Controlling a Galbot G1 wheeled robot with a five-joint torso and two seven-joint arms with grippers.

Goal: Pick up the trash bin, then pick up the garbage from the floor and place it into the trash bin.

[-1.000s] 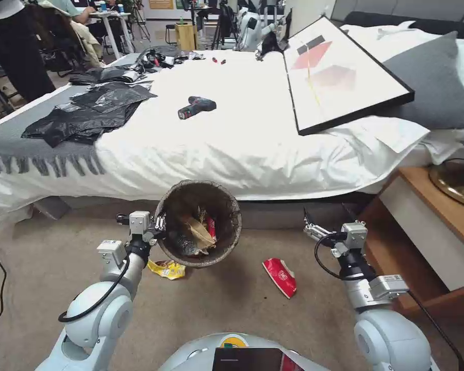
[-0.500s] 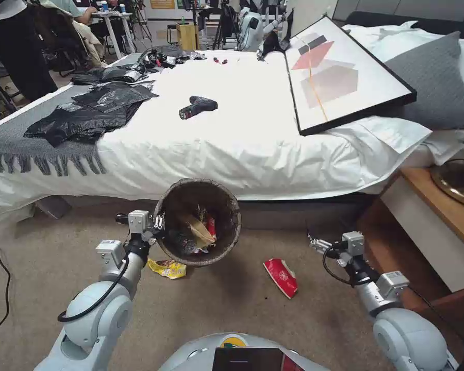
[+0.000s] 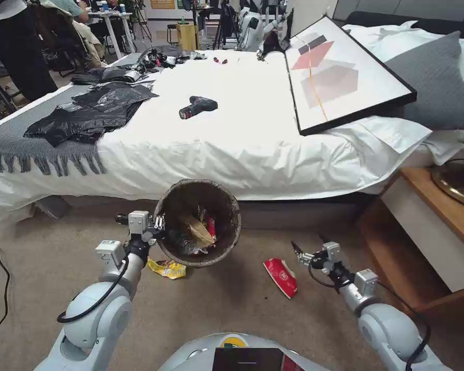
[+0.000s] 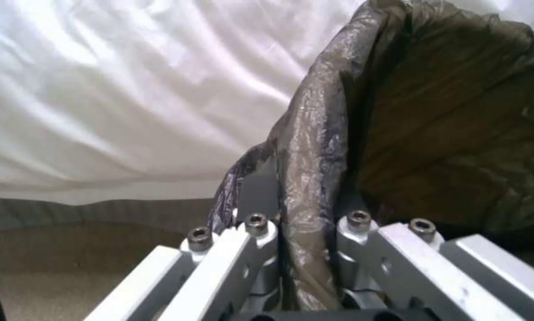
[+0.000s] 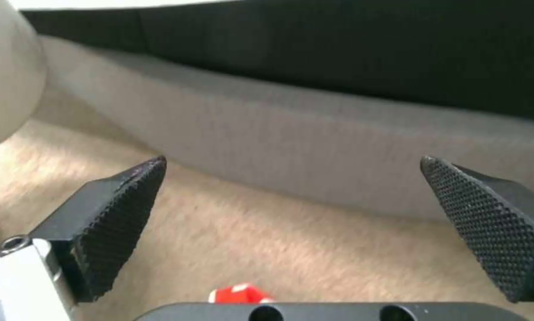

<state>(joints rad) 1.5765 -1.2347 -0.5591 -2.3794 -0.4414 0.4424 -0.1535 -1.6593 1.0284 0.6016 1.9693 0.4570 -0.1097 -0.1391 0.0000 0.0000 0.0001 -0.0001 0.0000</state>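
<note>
Trash bin (image 3: 198, 221) rim is clamped in my left tool (image 3: 157, 224); right tool (image 3: 299, 253), spread wide beside red packet (image 3: 280, 276), risks grabbing carpet (image 3: 232, 304) if misaligned.

A wide bed (image 3: 252, 134) with a white sheet stretches across the room. Flat black plastic bags (image 3: 82, 116) lie on a grey fringed throw (image 3: 33, 147) at its left end. A cordless drill (image 3: 197, 107) rests near the middle of the sheet. A black-framed picture (image 3: 345, 77) leans tilted against a grey pillow (image 3: 438, 82). A wooden nightstand (image 3: 433, 226) stands to the right, beside the bed.
</note>
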